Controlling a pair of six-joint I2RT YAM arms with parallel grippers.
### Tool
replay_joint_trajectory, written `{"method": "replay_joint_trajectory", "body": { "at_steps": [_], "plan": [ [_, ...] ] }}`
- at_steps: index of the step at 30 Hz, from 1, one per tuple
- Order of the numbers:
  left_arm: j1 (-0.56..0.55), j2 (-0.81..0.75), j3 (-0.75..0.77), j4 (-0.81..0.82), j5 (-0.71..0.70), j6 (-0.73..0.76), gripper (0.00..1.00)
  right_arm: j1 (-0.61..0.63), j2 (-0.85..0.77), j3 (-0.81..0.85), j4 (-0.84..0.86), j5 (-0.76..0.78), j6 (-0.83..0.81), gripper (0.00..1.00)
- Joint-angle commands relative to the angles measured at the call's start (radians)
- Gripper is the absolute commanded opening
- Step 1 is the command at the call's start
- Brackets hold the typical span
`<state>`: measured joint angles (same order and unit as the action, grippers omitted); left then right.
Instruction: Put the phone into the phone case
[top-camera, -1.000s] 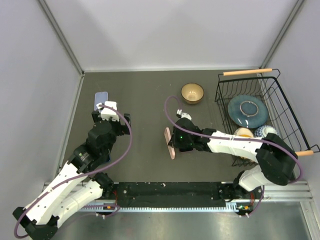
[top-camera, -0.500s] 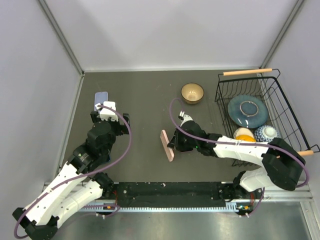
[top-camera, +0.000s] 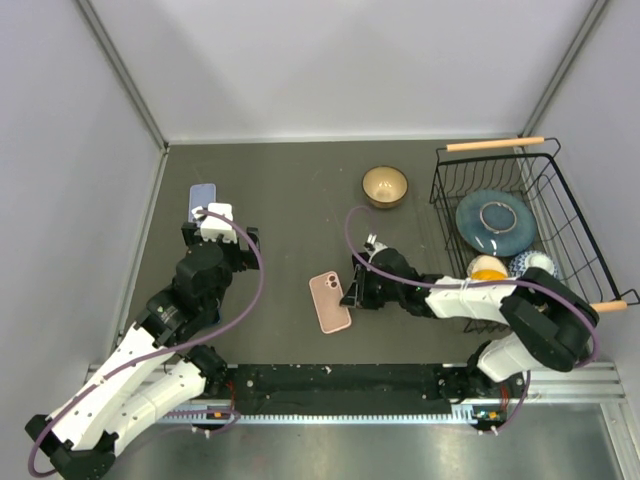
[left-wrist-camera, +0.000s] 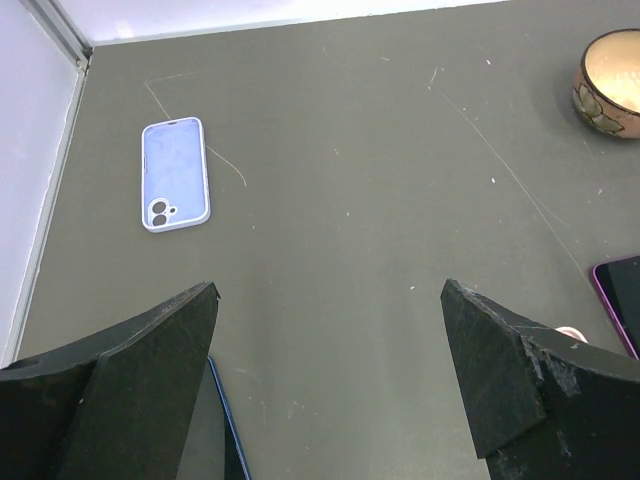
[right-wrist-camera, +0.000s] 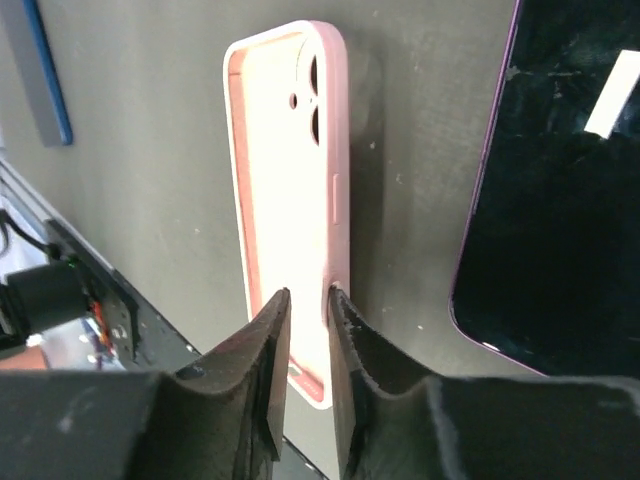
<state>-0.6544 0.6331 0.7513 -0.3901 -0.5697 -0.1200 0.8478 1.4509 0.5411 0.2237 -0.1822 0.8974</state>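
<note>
The right gripper (right-wrist-camera: 307, 296) is opening at one edge of the case (right-wrist-camera: 285, 180), flat at left of centre; the phone (right-wrist-camera: 560, 190) lies at right. The left gripper (left-wrist-camera: 330, 290) is spread wide.

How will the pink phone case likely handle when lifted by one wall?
The pink phone case is a thin empty shell: probably light, somewhat bendy. The right gripper is opening at one wall; lifted by it, the case may twist or sag. Lying flat, it should slide, not tip, if pushed.
</note>
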Motion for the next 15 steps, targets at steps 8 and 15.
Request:
{"method": "replay_joint_trajectory", "body": {
  "at_steps": [8,15],
  "plan": [
    [0.002,-0.003,0.017,0.016,-0.022,0.013,0.99,-0.012,-0.083,0.268,-0.544,0.348,-0.251,0.61],
    [0.001,-0.012,0.011,0.016,-0.030,0.011,0.99,-0.072,0.050,0.393,-0.652,0.457,-0.368,0.82]
  ]
}}
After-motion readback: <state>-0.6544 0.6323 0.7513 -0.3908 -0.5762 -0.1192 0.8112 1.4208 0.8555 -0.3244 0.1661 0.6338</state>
